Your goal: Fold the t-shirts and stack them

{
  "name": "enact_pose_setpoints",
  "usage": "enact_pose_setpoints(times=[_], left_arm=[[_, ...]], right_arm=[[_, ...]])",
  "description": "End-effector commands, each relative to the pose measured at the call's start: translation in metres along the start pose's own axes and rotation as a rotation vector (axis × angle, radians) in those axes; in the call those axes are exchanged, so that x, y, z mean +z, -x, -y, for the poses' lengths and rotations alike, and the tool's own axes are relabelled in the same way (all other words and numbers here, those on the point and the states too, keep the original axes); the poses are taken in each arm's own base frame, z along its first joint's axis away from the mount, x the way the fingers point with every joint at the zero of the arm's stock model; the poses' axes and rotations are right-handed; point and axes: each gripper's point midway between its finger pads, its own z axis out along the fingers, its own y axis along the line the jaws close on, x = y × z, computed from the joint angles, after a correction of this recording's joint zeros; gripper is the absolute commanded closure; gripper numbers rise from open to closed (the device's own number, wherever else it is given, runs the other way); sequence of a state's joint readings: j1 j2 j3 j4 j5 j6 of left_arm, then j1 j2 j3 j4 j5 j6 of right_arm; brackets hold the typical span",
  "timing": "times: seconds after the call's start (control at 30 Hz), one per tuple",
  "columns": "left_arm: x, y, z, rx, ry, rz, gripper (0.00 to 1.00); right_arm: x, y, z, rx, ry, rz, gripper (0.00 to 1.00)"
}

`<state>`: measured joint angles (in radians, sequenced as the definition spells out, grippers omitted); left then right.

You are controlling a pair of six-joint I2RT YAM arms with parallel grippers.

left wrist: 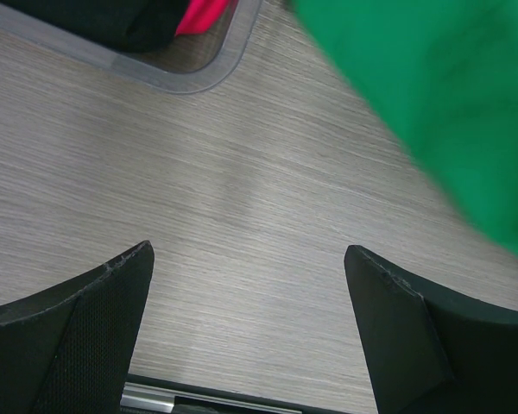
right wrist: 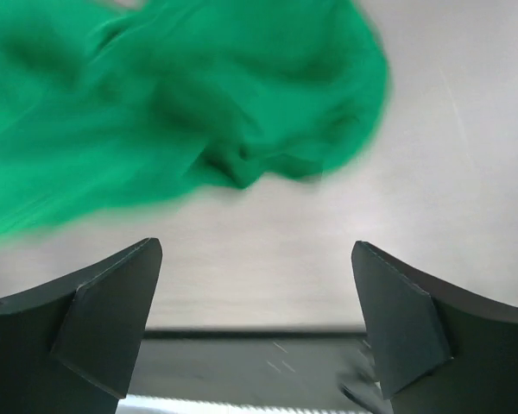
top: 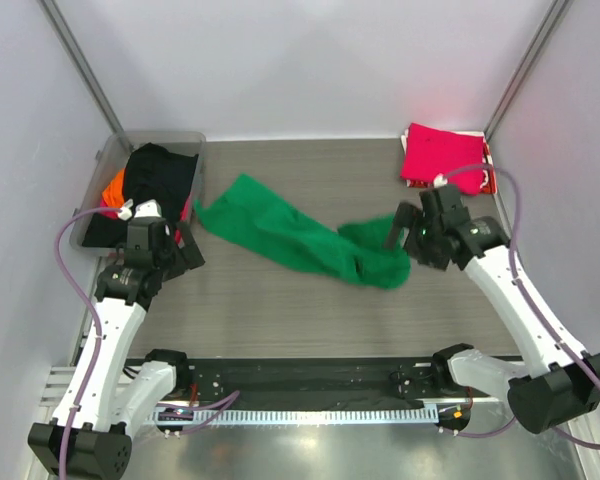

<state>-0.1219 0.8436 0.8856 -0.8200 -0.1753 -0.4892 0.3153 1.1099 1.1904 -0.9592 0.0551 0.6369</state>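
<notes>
A bright green t-shirt (top: 300, 238) lies crumpled in a long diagonal strip across the middle of the table. A magenta-pink t-shirt (top: 438, 156) lies folded at the back right. Black (top: 162, 175) and orange (top: 113, 186) shirts sit in the tub. My left gripper (top: 187, 250) is open and empty, just left of the green shirt's near-left end; the left wrist view (left wrist: 246, 250) shows bare table between its fingers and the green cloth (left wrist: 432, 86) at upper right. My right gripper (top: 402, 232) is open and empty at the shirt's right end (right wrist: 198, 103), with the cloth beyond its fingertips (right wrist: 257, 246).
A clear plastic tub (top: 108, 160) stands at the back left; its corner (left wrist: 198, 82) shows in the left wrist view. White walls and metal posts close in the table. A black rail (top: 310, 380) runs along the near edge.
</notes>
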Motion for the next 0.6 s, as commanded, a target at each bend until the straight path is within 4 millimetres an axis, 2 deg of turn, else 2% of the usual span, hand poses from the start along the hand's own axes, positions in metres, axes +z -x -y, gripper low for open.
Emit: enact_pose_setpoints(times=[0.0,0.07,0.13,0.23,0.27,0.33,0.37,0.4,0.43,0.47,0.5,0.53,0.57], left_arm=[[-0.002,0.008,0.001,-0.005,-0.008,0.039,0.08],[-0.001,0.007,0.002,-0.003,-0.011,0.031,0.09],[0.001,0.006,0.002,-0.002,-0.010,0.022,0.09],[0.002,0.005,0.003,-0.001,-0.010,0.015,0.09],[0.002,0.006,0.002,-0.002,-0.008,0.016,0.09],[0.001,0.006,0.002,-0.003,-0.006,0.022,0.09],[0.001,0.007,0.001,-0.004,-0.006,0.025,0.09],[0.001,0.007,0.001,-0.007,-0.003,0.028,0.09],[0.000,0.008,0.000,-0.006,-0.001,0.031,0.09],[0.000,0.007,0.000,-0.006,-0.001,0.031,0.09],[0.000,0.008,0.000,-0.007,0.000,0.035,0.09],[-0.001,0.008,0.000,-0.008,0.001,0.035,0.09],[-0.001,0.008,0.000,-0.008,0.001,0.035,0.09]], right_arm=[[0.001,-0.024,0.028,0.039,-0.050,0.004,0.01],[-0.001,-0.025,0.030,0.036,-0.032,0.028,0.01],[0.002,-0.022,0.023,0.015,0.007,0.036,0.03],[0.012,-0.027,-0.008,-0.006,0.147,-0.021,0.10],[0.023,-0.030,-0.015,-0.002,0.150,-0.053,0.13],[0.031,-0.034,-0.046,-0.063,0.188,-0.056,0.15],[0.046,-0.047,-0.058,-0.098,0.164,-0.102,0.15],[0.049,-0.068,-0.081,-0.170,0.189,-0.147,0.15],[0.049,-0.061,-0.103,-0.199,0.197,-0.113,0.15],[0.071,-0.077,-0.111,-0.230,0.155,-0.164,0.15],[0.073,-0.092,-0.129,-0.279,0.172,-0.186,0.15],[0.073,-0.086,-0.150,-0.288,0.195,-0.164,0.16],[0.082,-0.091,-0.159,-0.305,0.188,-0.175,0.16]])
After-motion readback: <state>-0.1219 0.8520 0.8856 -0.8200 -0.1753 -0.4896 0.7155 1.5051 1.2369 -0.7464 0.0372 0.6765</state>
